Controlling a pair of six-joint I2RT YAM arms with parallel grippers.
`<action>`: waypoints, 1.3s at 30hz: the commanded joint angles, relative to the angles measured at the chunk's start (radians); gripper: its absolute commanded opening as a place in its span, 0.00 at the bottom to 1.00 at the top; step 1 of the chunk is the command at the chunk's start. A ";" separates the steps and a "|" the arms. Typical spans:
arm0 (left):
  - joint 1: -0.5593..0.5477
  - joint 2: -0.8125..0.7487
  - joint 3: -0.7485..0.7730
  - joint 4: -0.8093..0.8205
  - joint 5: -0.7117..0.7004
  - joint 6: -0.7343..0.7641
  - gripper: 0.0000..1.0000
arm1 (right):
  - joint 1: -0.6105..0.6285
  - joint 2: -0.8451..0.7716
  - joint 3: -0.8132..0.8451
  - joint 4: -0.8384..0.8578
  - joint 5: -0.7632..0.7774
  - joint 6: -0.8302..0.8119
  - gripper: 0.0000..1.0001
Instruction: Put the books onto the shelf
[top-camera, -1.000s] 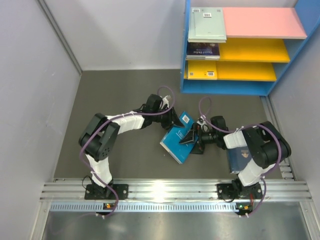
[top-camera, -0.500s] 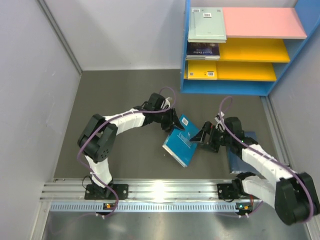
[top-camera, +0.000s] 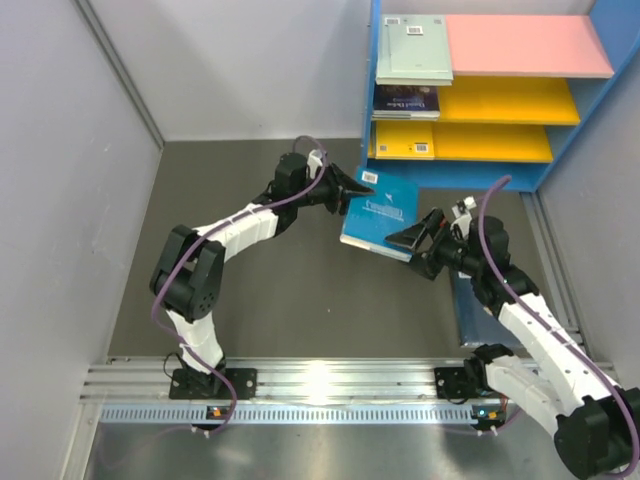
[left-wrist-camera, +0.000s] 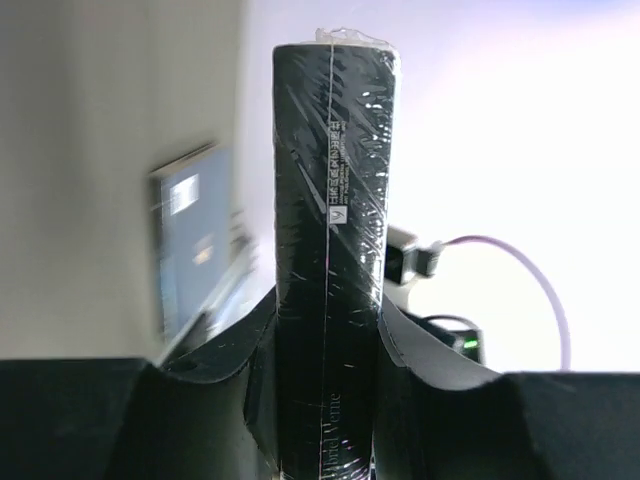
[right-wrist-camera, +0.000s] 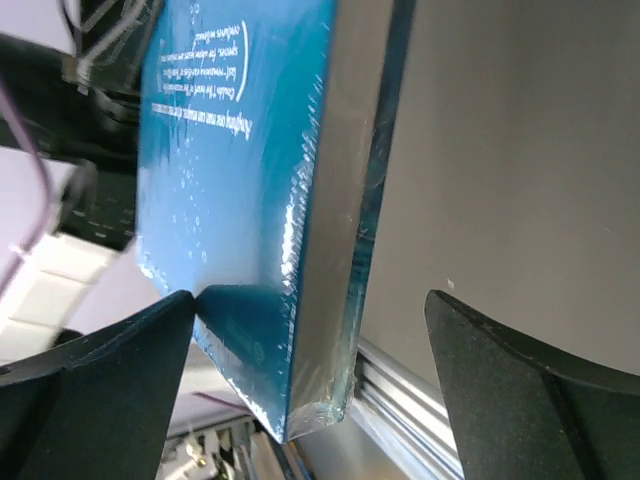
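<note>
The teal-blue book (top-camera: 381, 220) bears white lettering; the shelf (top-camera: 450, 176) has blue sides, a pink top and yellow boards.

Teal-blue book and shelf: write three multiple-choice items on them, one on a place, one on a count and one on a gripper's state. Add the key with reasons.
1. Where is the teal-blue book?
A. On the pink top board
B. Clamped in the left gripper, in front of the shelf
C. Flat on the floor by the left arm's base

2. How many books lie on the shelf?
A. One
B. Two
C. More than three

3. How is the right gripper?
A. Open
B. Shut on the book
C. Shut on nothing

Key:
1 B: the left wrist view shows the book's spine pinched between the fingers.
2 C: at least two grey-green books on the top board, with dark and yellow ones below.
3 A: in the right wrist view the fingers stand wide apart on either side of the book's edge.
</note>
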 joint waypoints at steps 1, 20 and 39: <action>0.012 -0.087 0.043 0.398 0.016 -0.284 0.00 | -0.004 0.017 0.078 0.099 0.041 0.089 0.95; 0.052 -0.170 0.053 0.325 0.048 -0.257 0.14 | -0.023 0.098 0.462 0.083 0.144 0.005 0.00; 0.236 -0.556 -0.440 -0.033 0.083 0.018 0.95 | -0.023 0.239 0.983 0.022 -0.035 -0.118 0.00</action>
